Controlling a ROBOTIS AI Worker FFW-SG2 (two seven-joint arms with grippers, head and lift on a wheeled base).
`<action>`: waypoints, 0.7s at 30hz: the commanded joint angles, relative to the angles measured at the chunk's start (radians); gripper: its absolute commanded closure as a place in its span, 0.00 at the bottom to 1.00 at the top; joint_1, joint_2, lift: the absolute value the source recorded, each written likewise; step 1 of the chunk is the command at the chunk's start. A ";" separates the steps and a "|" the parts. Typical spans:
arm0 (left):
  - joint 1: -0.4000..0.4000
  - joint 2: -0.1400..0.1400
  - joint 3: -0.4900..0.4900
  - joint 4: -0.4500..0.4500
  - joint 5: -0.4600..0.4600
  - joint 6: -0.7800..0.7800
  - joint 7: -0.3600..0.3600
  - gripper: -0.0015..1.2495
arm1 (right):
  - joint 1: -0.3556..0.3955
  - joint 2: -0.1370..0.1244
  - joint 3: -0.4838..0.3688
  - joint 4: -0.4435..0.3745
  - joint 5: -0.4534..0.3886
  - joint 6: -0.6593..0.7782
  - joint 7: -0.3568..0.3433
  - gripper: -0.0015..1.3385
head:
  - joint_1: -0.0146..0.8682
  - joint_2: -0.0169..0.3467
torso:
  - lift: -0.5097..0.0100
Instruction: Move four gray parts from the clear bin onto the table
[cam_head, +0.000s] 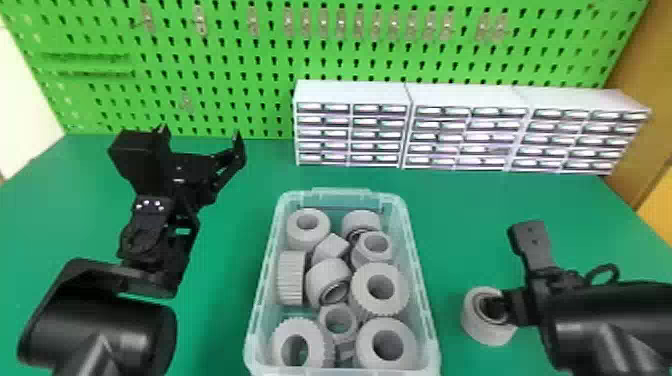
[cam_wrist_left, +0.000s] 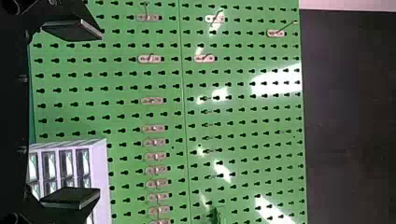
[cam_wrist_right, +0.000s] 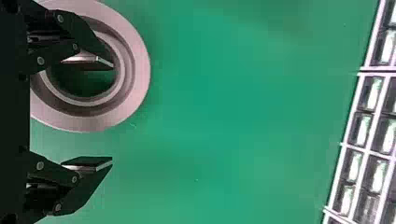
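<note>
Our right gripper (cam_wrist_right: 112, 113) has its fingers parted, one inside the bore of a gray ring-shaped part (cam_head: 480, 330) on the worktop (cam_head: 465, 225), beside the clear bin (cam_head: 424, 300). We judge the part rigid and fairly light, its smooth face perhaps slippery; pinching the wall between bore and outside looks surest. Our left gripper (cam_wrist_left: 100, 114) hangs open and empty, while more gray parts (cam_head: 397, 300) sit in the bin.

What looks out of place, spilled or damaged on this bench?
Nothing looks spilled or damaged. One gray part sits on the green table outside the clear bin, with a finger of the right end effector at its hole, but that fits the task. The binned parts lie jumbled.
</note>
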 joint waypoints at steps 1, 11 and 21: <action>0.002 0.000 0.002 0.000 0.001 0.000 0.000 0.09 | -0.006 -0.005 0.012 -0.033 0.002 -0.043 0.000 0.39 | 0.78 0.14 | 0.89; 0.002 0.000 0.000 0.000 0.001 0.000 0.000 0.09 | -0.071 -0.020 0.064 -0.142 0.002 -0.058 0.000 0.39 | 0.78 0.14 | 0.89; 0.005 0.002 0.000 0.000 0.001 0.000 0.000 0.09 | -0.143 -0.037 0.188 -0.189 -0.041 -0.007 0.000 0.39 | 0.78 0.14 | 0.89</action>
